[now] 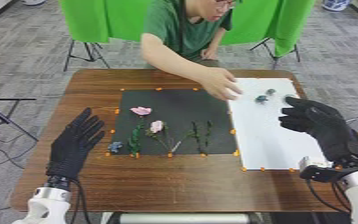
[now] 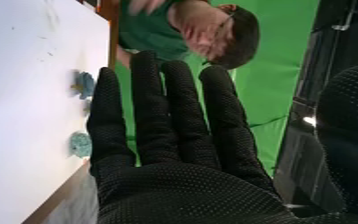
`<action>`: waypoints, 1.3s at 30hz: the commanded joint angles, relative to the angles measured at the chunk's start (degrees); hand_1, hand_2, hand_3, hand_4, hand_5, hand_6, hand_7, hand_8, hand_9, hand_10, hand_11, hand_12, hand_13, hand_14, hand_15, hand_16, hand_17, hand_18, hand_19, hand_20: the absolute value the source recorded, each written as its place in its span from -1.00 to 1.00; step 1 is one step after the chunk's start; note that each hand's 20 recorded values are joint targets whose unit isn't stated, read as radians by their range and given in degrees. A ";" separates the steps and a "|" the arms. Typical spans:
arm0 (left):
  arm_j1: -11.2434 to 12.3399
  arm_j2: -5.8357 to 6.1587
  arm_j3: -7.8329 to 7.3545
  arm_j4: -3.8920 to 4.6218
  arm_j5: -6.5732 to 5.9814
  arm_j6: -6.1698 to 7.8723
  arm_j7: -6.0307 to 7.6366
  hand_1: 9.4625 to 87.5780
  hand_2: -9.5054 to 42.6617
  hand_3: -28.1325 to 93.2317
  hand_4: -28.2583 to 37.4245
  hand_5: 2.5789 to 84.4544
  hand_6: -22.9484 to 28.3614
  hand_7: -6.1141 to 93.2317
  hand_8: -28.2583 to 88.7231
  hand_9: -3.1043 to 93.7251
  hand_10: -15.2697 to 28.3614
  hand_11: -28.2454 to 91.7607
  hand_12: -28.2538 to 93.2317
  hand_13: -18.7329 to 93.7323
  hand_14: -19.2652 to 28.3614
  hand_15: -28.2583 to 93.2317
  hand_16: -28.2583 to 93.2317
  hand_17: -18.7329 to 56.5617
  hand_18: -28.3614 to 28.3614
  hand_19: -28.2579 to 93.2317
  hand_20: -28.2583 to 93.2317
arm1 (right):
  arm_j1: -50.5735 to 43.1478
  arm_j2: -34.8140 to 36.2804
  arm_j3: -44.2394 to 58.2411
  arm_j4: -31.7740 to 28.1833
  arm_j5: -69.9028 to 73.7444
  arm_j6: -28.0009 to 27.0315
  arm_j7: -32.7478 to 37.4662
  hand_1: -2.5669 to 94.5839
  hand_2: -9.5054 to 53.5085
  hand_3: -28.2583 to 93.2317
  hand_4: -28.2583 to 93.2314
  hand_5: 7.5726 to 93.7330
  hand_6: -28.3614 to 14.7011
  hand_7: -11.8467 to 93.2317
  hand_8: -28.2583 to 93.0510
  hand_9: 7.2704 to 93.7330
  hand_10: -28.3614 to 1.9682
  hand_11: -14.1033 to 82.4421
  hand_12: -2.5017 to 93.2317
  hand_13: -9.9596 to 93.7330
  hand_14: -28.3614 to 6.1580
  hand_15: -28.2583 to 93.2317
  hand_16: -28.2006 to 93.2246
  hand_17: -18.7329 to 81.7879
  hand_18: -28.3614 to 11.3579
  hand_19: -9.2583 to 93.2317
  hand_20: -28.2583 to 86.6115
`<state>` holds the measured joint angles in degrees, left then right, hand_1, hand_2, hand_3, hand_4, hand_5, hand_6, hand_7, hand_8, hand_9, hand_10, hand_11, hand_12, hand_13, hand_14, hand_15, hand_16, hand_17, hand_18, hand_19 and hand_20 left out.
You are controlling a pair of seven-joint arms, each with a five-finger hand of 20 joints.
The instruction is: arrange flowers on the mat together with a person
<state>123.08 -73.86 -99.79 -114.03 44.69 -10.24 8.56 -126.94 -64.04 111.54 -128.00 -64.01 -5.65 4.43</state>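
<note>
In the head view my left hand [image 1: 72, 145] rests open over the table's left side, beside the black mat [image 1: 167, 112]. My right hand [image 1: 318, 122] is over the white mat's [image 1: 269, 135] right edge, fingers extended. On the black mat lie a pink flower [image 1: 141, 111], a paler pink flower [image 1: 156, 126], green stems [image 1: 199, 136] and a blue-grey flower [image 1: 115, 146]. Small blue-green flowers [image 1: 262, 99] lie on the white mat's far part. A person's hand hovers near the border between the mats. In the right wrist view my right hand [image 2: 184, 185] is open and empty, beside blue-green flowers [image 2: 83, 85].
Orange clips or tabs [image 1: 233, 132] line both mats' edges. The brown table [image 1: 184, 185] extends around them. The person is at its far side, before a green cloth [image 1: 273, 25], with dark stands on the floor behind.
</note>
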 commanded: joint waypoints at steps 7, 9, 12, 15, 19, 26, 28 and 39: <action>1.00 0.02 0.70 0.05 0.40 -0.46 -0.97 -0.58 -0.84 0.59 -0.97 -0.31 0.03 -0.60 -0.66 -0.43 0.22 -0.26 -0.29 -0.30 0.32 -0.21 -0.46 -0.76 0.72 0.10 -0.39 | 0.25 0.43 1.25 -0.16 0.01 -0.61 0.01 -0.57 -0.81 0.82 -0.95 -0.22 0.09 -0.38 -0.73 -0.09 -0.10 -0.39 -0.53 -0.04 -0.11 -0.03 -0.17 -0.40 -0.66 0.07 -0.05; 1.95 -0.36 0.81 -0.23 0.21 -0.22 -1.39 -0.58 -0.83 0.59 -0.97 -0.31 0.03 -0.59 -0.67 -0.43 0.23 -0.26 -0.29 -0.30 0.32 -0.21 -0.46 -0.76 0.72 0.10 -0.39 | -0.15 0.46 1.19 -0.18 0.03 -0.56 0.82 -0.57 -0.81 0.82 -0.94 -0.21 0.09 -0.37 -0.73 -0.09 -0.11 -0.38 -0.53 -0.04 -0.11 -0.03 -0.18 -0.40 -0.66 0.07 -0.05; 3.26 -0.46 0.22 -0.76 0.28 0.22 -1.05 -0.58 -0.84 0.59 -0.97 -0.31 0.03 -0.60 -0.67 -0.43 0.23 -0.26 -0.29 -0.30 0.31 -0.21 -0.46 -0.76 0.72 0.10 -0.39 | 0.76 -0.46 -0.24 0.49 -0.02 -1.33 0.69 -0.57 -0.81 0.82 -0.94 -0.21 0.09 -0.38 -0.73 -0.09 -0.11 -0.39 -0.53 -0.04 -0.11 -0.03 -0.18 -0.40 -0.66 0.08 -0.05; 2.06 -0.44 0.29 -0.35 0.14 -0.02 -1.06 -0.58 -0.83 0.59 -0.97 -0.31 0.04 -0.60 -0.67 -0.43 0.23 -0.26 -0.29 -0.30 0.32 -0.21 -0.46 -0.76 0.72 0.11 -0.39 | 0.86 -0.24 0.09 0.37 -0.66 -1.19 0.63 -0.57 -0.81 0.82 -0.94 -0.21 0.08 -0.38 -0.73 -0.08 -0.12 -0.39 -0.54 -0.04 -0.11 -0.02 -0.18 -0.41 -0.66 0.08 -0.05; 2.40 0.72 -0.71 -1.09 0.25 0.04 -1.57 -0.58 -0.84 0.59 -0.97 -0.31 0.03 -0.60 -0.67 -0.43 0.23 -0.26 -0.29 -0.30 0.32 -0.21 -0.46 -0.76 0.72 0.11 -0.39 | 2.47 -0.26 -0.80 0.87 -0.61 -1.97 1.22 -0.57 -0.80 0.82 -0.94 -0.20 0.08 -0.38 -0.73 -0.08 -0.13 -0.39 -0.53 -0.03 -0.11 -0.02 -0.19 -0.41 -0.66 0.08 -0.05; 3.36 0.78 -0.75 -0.82 -0.82 1.24 -0.76 -0.57 -0.83 0.59 -0.97 -0.31 0.03 -0.60 -0.67 -0.43 0.23 -0.26 -0.29 -0.30 0.32 -0.21 -0.47 -0.76 0.72 0.11 -0.39 | 3.40 -0.02 -1.96 1.32 -1.38 -1.55 0.82 -0.57 -0.80 0.82 -0.94 -0.20 0.09 -0.38 -0.72 -0.08 -0.14 -0.39 -0.53 -0.04 -0.12 -0.02 -0.19 -0.41 -0.66 0.08 -0.05; 2.39 0.96 -1.08 -0.75 -0.48 0.67 -1.05 -0.57 -0.84 0.59 -0.97 -0.31 0.03 -0.60 -0.67 -0.43 0.23 -0.26 -0.29 -0.30 0.32 -0.21 -0.47 -0.76 0.72 0.11 -0.39 | 3.83 -0.13 -2.34 1.50 -0.86 -0.99 0.61 -0.57 -0.80 0.82 -0.94 -0.20 0.08 -0.38 -0.72 -0.08 -0.13 -0.39 -0.53 -0.04 -0.12 -0.02 -0.19 -0.41 -0.66 0.08 -0.05; 3.02 1.02 -1.19 -0.82 -0.52 0.64 -1.23 -0.58 -0.84 0.59 -0.96 -0.31 0.03 -0.60 -0.67 -0.43 0.23 -0.26 -0.29 -0.30 0.32 -0.21 -0.47 -0.76 0.72 0.11 -0.39 | 2.31 0.09 -1.25 1.04 -1.37 -1.22 1.05 -0.57 -0.80 0.82 -0.94 -0.20 0.08 -0.39 -0.72 -0.09 -0.12 -0.39 -0.53 -0.04 -0.11 -0.02 -0.19 -0.41 -0.66 0.09 -0.05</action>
<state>125.40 -72.98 -100.75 -115.09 44.15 -9.66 7.50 -123.13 -64.02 109.38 -126.62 -64.72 -7.19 5.54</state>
